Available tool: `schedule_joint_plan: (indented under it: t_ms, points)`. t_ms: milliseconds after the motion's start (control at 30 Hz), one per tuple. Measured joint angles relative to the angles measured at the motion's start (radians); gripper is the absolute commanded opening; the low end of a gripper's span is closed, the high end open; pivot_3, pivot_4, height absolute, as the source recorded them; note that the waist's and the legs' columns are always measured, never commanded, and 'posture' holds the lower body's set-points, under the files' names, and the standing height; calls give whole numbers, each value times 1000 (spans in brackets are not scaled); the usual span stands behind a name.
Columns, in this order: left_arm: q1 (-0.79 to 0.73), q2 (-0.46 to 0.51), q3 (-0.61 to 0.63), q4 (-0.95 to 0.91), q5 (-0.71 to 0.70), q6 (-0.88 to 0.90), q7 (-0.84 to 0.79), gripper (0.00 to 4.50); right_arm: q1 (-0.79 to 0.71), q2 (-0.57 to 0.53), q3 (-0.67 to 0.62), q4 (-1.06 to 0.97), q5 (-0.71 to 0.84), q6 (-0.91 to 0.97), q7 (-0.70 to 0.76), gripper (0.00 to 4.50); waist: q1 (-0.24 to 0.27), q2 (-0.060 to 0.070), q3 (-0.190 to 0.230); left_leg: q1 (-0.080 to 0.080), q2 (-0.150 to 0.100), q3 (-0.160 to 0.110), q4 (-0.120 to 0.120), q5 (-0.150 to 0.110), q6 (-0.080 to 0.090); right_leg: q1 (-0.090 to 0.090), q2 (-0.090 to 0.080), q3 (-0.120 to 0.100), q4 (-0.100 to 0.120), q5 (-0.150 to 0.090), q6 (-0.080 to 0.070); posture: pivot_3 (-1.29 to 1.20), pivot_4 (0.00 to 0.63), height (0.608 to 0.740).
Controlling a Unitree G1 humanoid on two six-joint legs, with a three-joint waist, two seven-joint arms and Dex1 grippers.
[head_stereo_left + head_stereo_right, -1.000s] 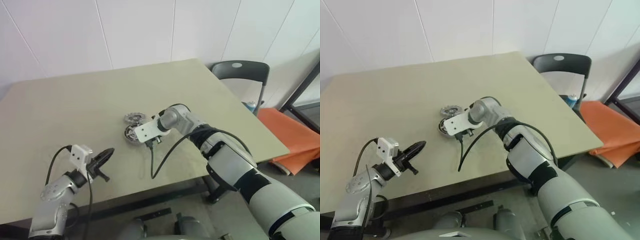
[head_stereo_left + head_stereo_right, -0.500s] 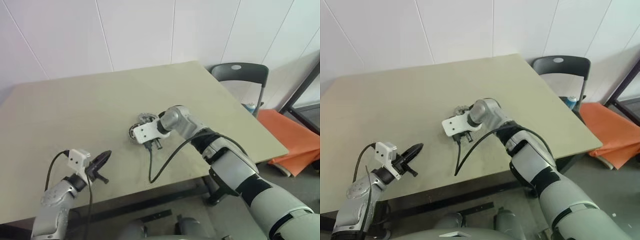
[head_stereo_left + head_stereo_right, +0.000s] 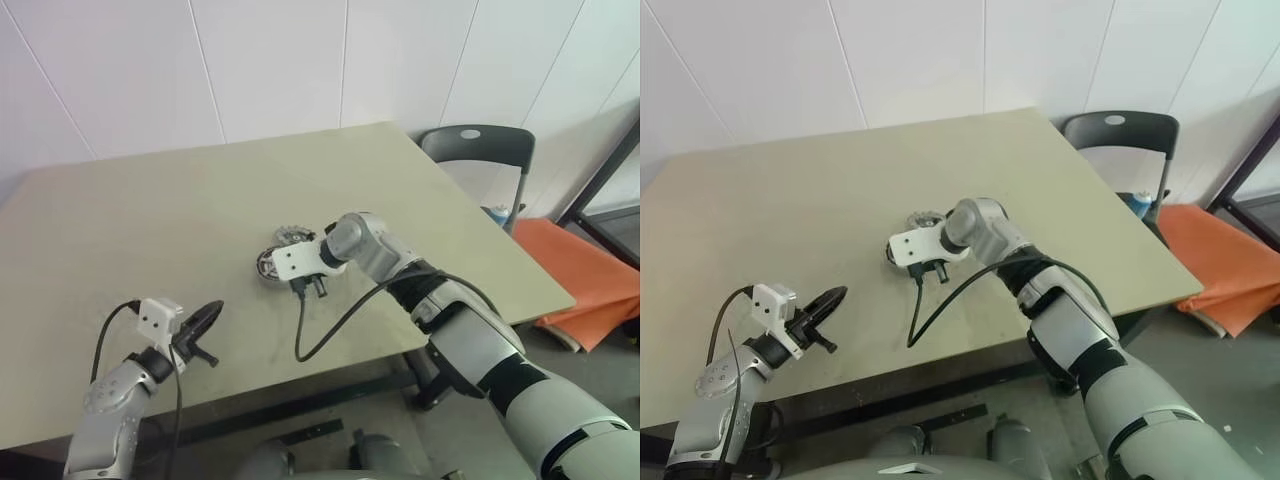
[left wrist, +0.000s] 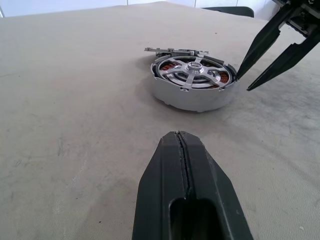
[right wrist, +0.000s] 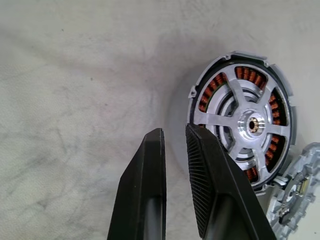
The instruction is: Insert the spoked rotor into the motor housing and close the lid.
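The spoked rotor lies seated in the motor housing, whose copper windings show between the spokes. This stack rests mid-table. The lid sticks out at rim height, clear of the table, on the housing's far side. My right gripper points down just beside the housing's rim, open by a narrow gap with nothing between its fingers; it also shows in the left wrist view. My left gripper is shut and empty, hovering low near the table's front left, aimed at the housing.
The beige table has bare room all around the parts. A black cable loops from my right wrist back to the arm. A dark chair and an orange mat sit beyond the right edge.
The head views have shifted slightly. My right wrist has rolled a little beside the housing. The left gripper has stayed where it was.
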State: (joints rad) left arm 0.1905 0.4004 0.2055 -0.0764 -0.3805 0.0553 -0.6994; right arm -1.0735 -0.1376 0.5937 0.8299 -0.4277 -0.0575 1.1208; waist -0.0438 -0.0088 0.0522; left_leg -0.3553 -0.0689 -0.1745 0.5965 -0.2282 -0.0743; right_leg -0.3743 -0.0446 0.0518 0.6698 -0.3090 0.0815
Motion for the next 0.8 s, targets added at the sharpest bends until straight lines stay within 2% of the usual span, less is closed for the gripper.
schedule_joint_plan:
  t_ms: [367, 500, 800]
  points:
    - [3, 1, -16, 0, 0, 1, 1, 0, -23, 2, 33, 91, -68, -64, -95, 739, 0, 0, 0, 0, 0, 0, 0, 0, 0, 0, 0, 0, 0, 0, 0, 0, 0, 740]
    - [3, 1, -16, 0, 0, 1, 3, 0, -25, 7, 45, 120, -72, -93, -105, 125, -1, 0, 0, 2, 0, 0, 0, 0, 0, 2, 0, 0, 0, -2, -3, 0, 0, 740]
    - [4, 1, -17, 1, 2, 1, 4, 0, -25, 20, 18, 125, -50, -53, -77, 96, 0, 0, 0, 1, 0, -1, 0, 0, 0, 1, 0, 0, 0, -1, -1, 0, 0, 740]
